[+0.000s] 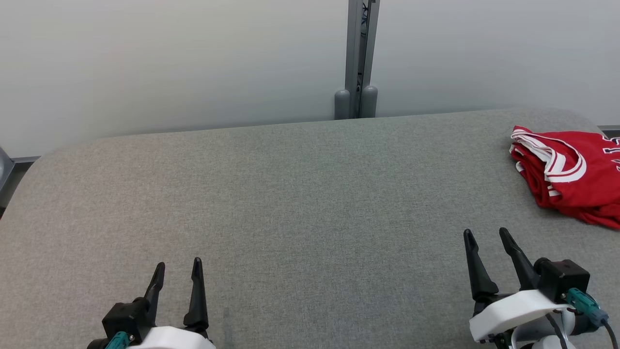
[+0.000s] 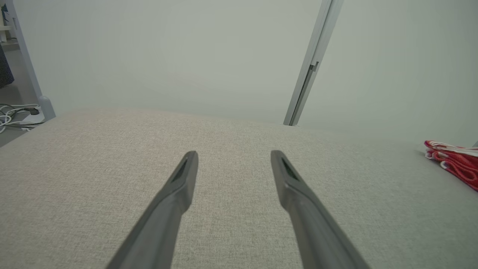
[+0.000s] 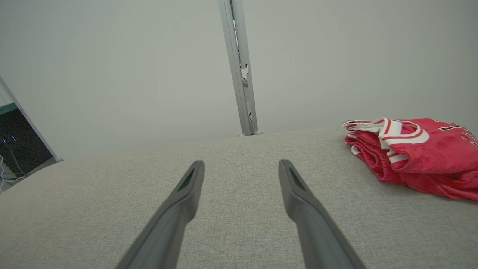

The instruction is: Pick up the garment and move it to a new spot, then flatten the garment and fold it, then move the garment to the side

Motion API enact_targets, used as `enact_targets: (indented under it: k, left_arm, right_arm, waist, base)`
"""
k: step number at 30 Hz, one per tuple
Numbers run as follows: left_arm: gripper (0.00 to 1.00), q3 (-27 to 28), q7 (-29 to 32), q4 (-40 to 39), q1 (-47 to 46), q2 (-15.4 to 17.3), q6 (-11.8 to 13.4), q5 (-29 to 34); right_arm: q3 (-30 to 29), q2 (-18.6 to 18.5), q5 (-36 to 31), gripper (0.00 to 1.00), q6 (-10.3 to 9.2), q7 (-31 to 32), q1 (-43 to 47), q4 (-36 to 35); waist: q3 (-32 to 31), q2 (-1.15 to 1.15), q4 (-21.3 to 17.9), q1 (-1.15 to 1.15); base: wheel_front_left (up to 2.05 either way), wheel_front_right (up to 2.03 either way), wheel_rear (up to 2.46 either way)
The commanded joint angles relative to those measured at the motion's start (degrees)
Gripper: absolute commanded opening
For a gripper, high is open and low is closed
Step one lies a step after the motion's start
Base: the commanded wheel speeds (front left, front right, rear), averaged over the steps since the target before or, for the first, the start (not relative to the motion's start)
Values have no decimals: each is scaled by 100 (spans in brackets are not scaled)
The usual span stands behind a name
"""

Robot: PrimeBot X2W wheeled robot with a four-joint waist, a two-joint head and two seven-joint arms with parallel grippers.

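The red garment (image 1: pixel 574 182) is lying folded at two o'clock on the grey table (image 1: pixel 290 203), seemingly set aside. The left gripper (image 1: pixel 178 263) and right gripper (image 1: pixel 485 232) are hovering at seven and five o'clock, jaws wide apart, holding nothing, probably resting clear of it.

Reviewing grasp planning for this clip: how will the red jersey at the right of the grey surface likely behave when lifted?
Probably floppy: the red jersey lies in rumpled folds, so it would likely drape and unfurl. Likely light: thin cloth. The open right gripper, with narrow tips, might catch only the top layer.
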Motion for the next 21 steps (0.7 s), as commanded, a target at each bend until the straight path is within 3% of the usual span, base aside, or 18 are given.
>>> enact_targets:
  k: [1,8,9,13,21]
  left_arm:
    - [100,1,-30,11,-72,30,12,-19]
    - [100,-40,50,24,-71,43,14,-70]
    - [0,-47,57,65,13,4,-1,-51]
    - [0,-42,104,236,122,-32,-15,-126]
    - [0,144,336,194,19,-41,-165,-903]
  right_arm:
    - [-27,-24,-22,100,2,-28,13,-36]
    - [-43,-23,-41,100,2,15,14,-51]
    - [-29,7,-27,0,0,10,16,29]
    - [-30,54,58,0,0,30,174,192]
    - [-156,46,909,0,0,224,141,134]
  waist:
    - [2,0,-1,0]
    - [32,0,-7,0]
    - [34,0,-8,0]
    - [36,0,-6,0]
    - [41,0,3,0]
  base:
    - [0,0,0]
    - [0,0,0]
    - [0,0,0]
    - [0,0,0]
    - [0,0,0]
